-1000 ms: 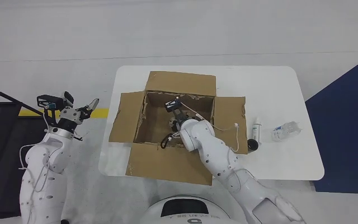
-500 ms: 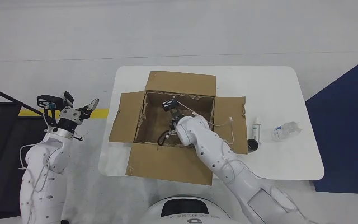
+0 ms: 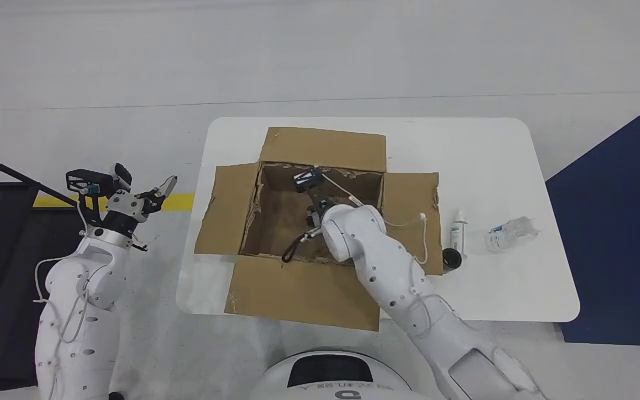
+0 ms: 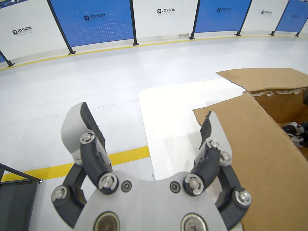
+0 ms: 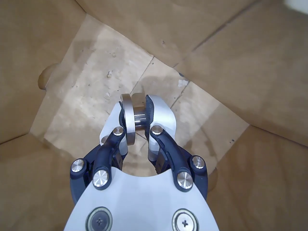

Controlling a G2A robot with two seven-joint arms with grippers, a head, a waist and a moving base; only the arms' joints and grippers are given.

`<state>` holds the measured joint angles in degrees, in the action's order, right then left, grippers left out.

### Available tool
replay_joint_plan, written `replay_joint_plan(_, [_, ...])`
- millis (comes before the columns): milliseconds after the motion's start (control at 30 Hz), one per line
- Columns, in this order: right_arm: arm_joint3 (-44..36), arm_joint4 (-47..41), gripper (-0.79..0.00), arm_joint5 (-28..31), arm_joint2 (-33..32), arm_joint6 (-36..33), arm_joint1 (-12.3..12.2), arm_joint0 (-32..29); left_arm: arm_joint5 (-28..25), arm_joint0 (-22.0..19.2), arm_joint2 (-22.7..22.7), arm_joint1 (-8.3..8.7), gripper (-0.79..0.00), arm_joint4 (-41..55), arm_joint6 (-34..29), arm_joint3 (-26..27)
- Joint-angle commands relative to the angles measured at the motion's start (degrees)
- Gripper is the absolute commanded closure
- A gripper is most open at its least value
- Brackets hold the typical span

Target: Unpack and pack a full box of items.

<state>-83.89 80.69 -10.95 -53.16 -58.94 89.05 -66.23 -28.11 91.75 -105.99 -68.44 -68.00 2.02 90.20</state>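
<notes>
An open cardboard box [image 3: 322,149] stands on the white table [image 3: 480,150] with its flaps spread. My right gripper [image 3: 316,200] is down inside it, pointing at the box floor [image 5: 96,73]. In the right wrist view this gripper [image 5: 136,102] is shut on a small metal part [image 5: 127,114], a short cylinder with a round flange, held just above the bare floor. My left gripper [image 3: 160,190] hangs off the table's left side, beside the box's left flap [image 4: 240,133]. That gripper [image 4: 146,114] is open with nothing between its fingers.
Right of the box lie a small white bottle [image 3: 458,232], a clear plastic pack [image 3: 512,234] and a small black item [image 3: 451,259]. A white cable [image 3: 425,235] trails over the right flap. The floor left of the table has a yellow line [image 4: 127,155].
My right wrist has shifted slightly inside the box, first toward the left and then back to the right. The left arm has not moved.
</notes>
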Motion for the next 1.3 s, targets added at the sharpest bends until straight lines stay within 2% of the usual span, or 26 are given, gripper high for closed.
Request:
replay_joint_plan(0, [-3.7,0.8,0.000,0.6,-1.1,-0.2,-0.5,-1.8,0.0,0.0,0.0,0.00,-0.785,0.0,0.0,0.0])
replay_joint_plan(133, [-15.9,1.2,0.000,1.8,-4.6,-0.2,-1.6,-7.2,0.0,0.0,0.0,0.00,-0.785,0.0,0.0,0.0])
replay_joint_plan(233, [-28.8,0.7,0.000,2.8,-8.6,0.4,-2.5,-13.0,0.0,0.0,0.0,0.00,-0.785,0.0,0.0,0.0])
replay_joint_plan(367, [-45.7,-2.5,0.000,4.0,-16.4,2.3,-3.7,-21.7,0.0,0.0,0.0,0.00,-0.785,0.0,0.0,0.0])
replay_joint_plan(433, [-50.8,-4.4,0.000,4.6,-20.8,4.7,-4.2,-25.4,0.0,0.0,0.0,0.00,-0.785,0.0,0.0,0.0])
replay_joint_plan(700, [-50.8,-18.8,0.000,8.3,-42.6,23.5,-5.0,-33.7,0.0,0.0,0.0,0.00,-0.785,0.0,0.0,0.0])
replay_joint_plan(800, [-50.8,-26.1,0.000,10.7,-51.1,26.6,-5.2,-38.2,0.0,0.0,0.0,0.00,-0.785,0.0,0.0,0.0])
replay_joint_plan(867, [-50.8,-29.6,0.000,12.3,-54.8,26.3,-5.4,-40.4,0.0,0.0,0.0,0.00,-0.785,0.0,0.0,0.0])
replay_joint_plan(1267, [-50.8,-31.4,0.000,13.1,-56.1,24.7,-5.5,-41.1,0.0,0.0,0.0,0.00,-0.785,0.0,0.0,0.0])
